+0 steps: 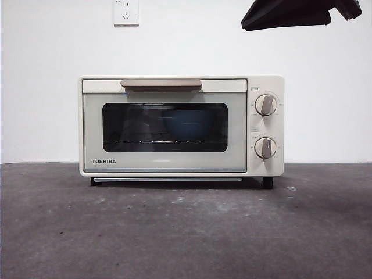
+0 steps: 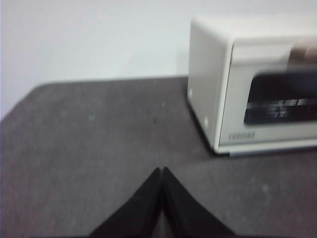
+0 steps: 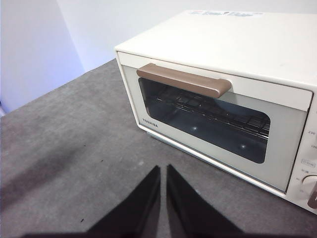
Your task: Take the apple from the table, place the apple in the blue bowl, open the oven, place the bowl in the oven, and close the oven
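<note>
The cream-white oven stands on the table with its door closed and its beige handle at the top. Through the dark window the blue bowl shows on the rack inside. The apple is hidden. My right gripper hangs shut and empty above the table in front of the oven; in the front view it shows only as a black tip at the top right. Off the oven's side, my left gripper is moving well above the table, shut with nothing in it.
Two round knobs sit on the oven's right panel. A white wall with a socket stands behind the oven. The table's rounded corner shows in the left wrist view.
</note>
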Controlling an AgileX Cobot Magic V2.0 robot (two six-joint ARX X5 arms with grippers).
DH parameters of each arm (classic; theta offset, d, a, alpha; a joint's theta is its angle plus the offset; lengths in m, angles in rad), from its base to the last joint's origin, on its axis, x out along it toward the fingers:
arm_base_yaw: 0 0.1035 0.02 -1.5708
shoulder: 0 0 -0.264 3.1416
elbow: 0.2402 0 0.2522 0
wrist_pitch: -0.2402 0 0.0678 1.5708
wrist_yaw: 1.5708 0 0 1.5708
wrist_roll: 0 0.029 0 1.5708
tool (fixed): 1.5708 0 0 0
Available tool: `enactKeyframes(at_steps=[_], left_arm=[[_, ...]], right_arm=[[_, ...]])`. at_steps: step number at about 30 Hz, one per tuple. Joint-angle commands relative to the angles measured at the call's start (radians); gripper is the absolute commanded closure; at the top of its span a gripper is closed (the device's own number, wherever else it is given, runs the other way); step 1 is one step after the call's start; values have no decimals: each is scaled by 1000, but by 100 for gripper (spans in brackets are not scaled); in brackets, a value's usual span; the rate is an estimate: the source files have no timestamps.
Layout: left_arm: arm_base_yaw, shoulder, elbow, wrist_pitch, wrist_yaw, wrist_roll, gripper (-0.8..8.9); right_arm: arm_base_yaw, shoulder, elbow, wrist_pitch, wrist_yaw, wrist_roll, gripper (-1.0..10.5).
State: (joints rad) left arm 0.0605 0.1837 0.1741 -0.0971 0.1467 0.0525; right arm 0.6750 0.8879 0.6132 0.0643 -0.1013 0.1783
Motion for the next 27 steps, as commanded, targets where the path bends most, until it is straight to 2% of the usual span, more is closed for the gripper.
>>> enactKeyframes(at_steps=[1,9,11,14,18,27], left_arm=[[6,-42,-46,13,-3,14,806],[6,-150,-163,5,-3,-18,806],[6,-177,-167,-42,-3,-23,806],[6,-181,-167,-79,-3,-18,806],[6,-181,-167,-76,-2,-47,806],[6,-179,-167,-64,-1,-48,806]], right_arm=[[9,6,2,11,4,-14,943],[9,6,2,11,4,-14,943],[9,6,2,11,4,-14,943],[9,6,2,10,4,-14,943],[9,6,2,12,4,-14,943],[9,6,2,12,4,-14,943]])
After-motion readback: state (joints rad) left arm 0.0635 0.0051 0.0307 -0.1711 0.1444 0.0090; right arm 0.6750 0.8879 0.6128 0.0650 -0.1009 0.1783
